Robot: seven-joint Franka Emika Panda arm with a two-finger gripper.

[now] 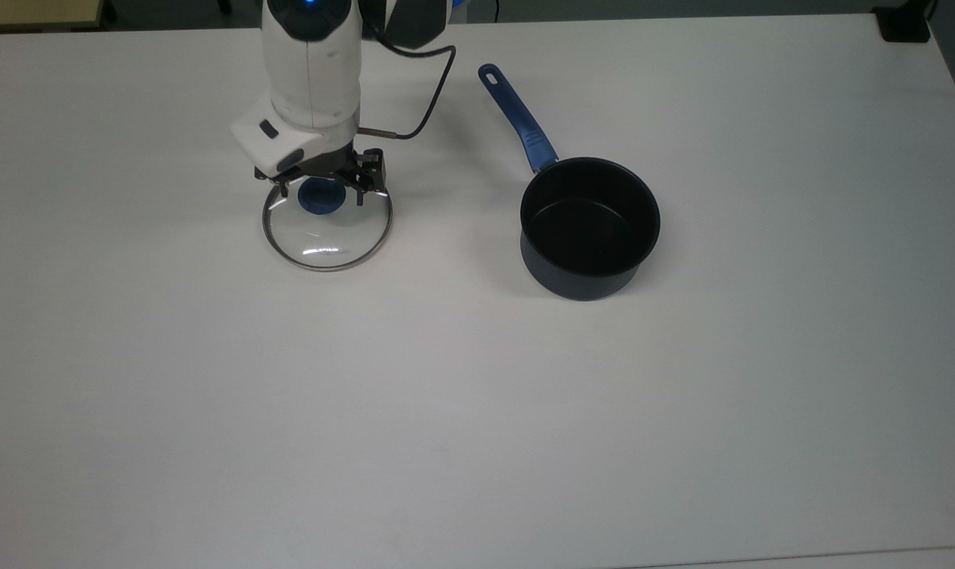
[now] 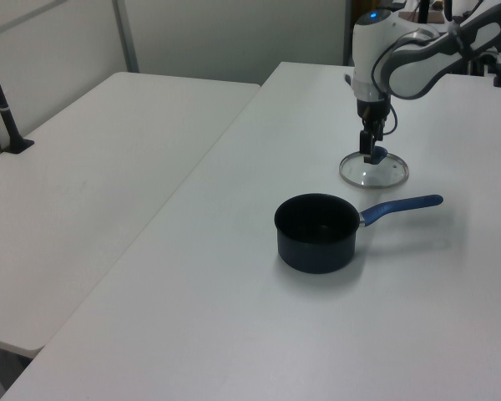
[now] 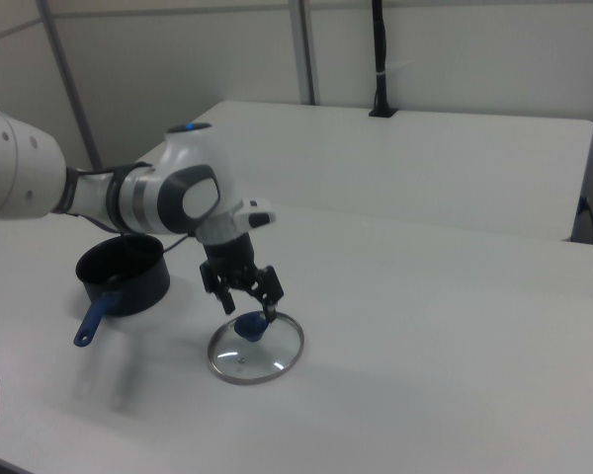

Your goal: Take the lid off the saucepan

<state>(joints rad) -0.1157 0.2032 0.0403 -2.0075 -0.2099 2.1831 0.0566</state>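
Note:
The clear glass lid [image 1: 327, 233] with its blue knob [image 1: 325, 197] lies flat on the white table [image 1: 477, 395], well to the top view's left of the saucepan. My gripper [image 1: 322, 190] hovers just above the knob, open, with a finger on either side of it and not gripping it. The lid [image 2: 374, 171] and gripper [image 2: 369, 154] also appear in the left view, and the lid [image 3: 256, 349] and gripper [image 3: 251, 306] in the right view. The dark blue saucepan [image 1: 590, 229] stands uncovered, its black inside empty, its blue handle [image 1: 517, 118] pointing to the far edge.
A black cable [image 1: 430, 103] loops from the arm near the handle. A black block [image 1: 904, 24] sits at the top view's far right corner. A second white table [image 2: 92, 167] adjoins, carrying a black pole [image 2: 2, 100].

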